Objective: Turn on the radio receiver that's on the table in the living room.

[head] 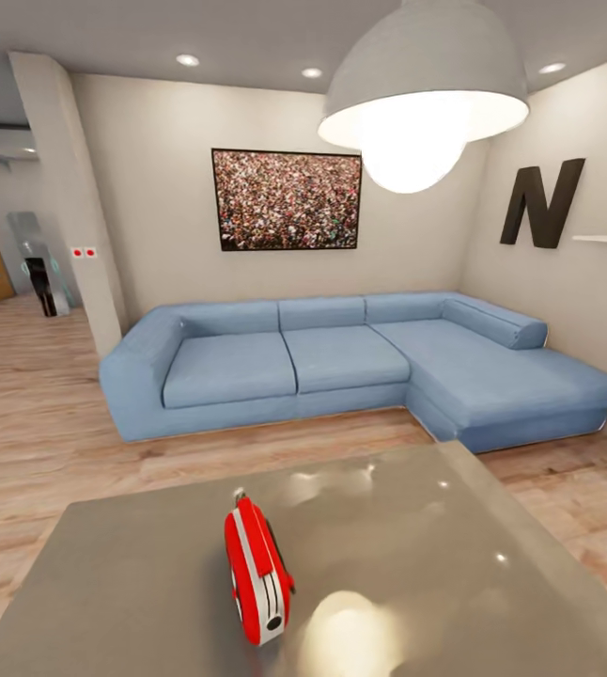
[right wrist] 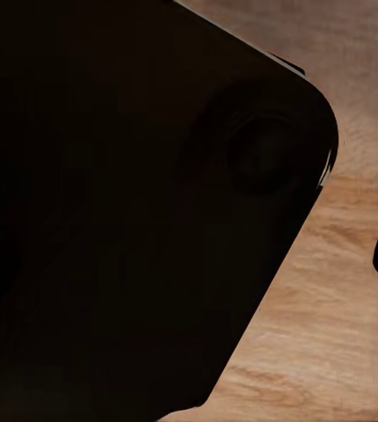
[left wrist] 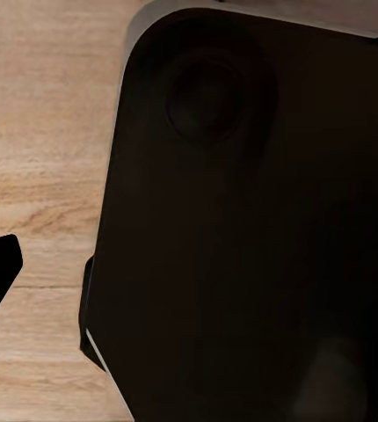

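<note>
The radio (head: 257, 571) stood upright, edge-on, near the front of the table (head: 454, 564), probably within reach, while both arms hung over the floor (left wrist: 39, 132), fingers' state impossible to tell.

A table (head: 416, 555) fills the near part of the head view, with a radio (head: 257, 574) standing on it near the front edge, left of centre, turned edge-on. Beyond the table lies open floor (head: 31, 414), then an L-shaped sofa (head: 341, 367) set against the back wall, its long arm running forward along the right. A picture (head: 287, 199) hangs on the wall above the sofa. A lamp (head: 421, 89) hangs overhead, right of centre. A letter N (head: 540, 202) is mounted on the right wall, above the sofa's right end.
</note>
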{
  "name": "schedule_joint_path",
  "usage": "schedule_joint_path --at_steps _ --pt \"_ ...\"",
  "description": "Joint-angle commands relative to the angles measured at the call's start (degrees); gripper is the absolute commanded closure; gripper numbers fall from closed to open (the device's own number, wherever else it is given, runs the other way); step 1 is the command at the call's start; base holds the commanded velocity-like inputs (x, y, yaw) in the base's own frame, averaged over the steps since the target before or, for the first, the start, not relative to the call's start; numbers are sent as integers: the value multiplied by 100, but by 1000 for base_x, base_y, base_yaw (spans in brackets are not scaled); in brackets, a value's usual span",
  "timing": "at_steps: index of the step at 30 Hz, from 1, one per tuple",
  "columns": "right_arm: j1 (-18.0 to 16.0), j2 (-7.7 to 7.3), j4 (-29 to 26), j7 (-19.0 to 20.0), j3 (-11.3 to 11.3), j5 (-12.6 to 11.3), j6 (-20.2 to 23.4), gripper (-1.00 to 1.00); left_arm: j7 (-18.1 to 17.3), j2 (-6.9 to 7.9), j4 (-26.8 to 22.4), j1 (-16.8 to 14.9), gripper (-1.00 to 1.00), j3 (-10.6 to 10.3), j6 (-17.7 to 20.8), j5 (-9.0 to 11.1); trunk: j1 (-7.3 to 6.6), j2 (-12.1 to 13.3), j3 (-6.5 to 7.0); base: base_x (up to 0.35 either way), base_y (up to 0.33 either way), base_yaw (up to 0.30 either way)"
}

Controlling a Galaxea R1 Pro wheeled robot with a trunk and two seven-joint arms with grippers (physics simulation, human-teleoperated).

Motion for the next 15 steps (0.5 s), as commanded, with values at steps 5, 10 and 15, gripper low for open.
schedule_joint_path --at_steps 5,10,15 --pt "0 -11 0 -8 0 7 0 -100 0 0 0 4 -100 0 0 0 0 0 0 208 -176 67" --pt "0 -29 0 -9 0 7 -4 -100 0 0 0 2 -100 0 0 0 0 0 0 36 -27 252" --pt "0 -34 0 -9 0 7 -1 -100 0 0 0 0 -100 0 0 0 0 0 -7 5 -4 281"
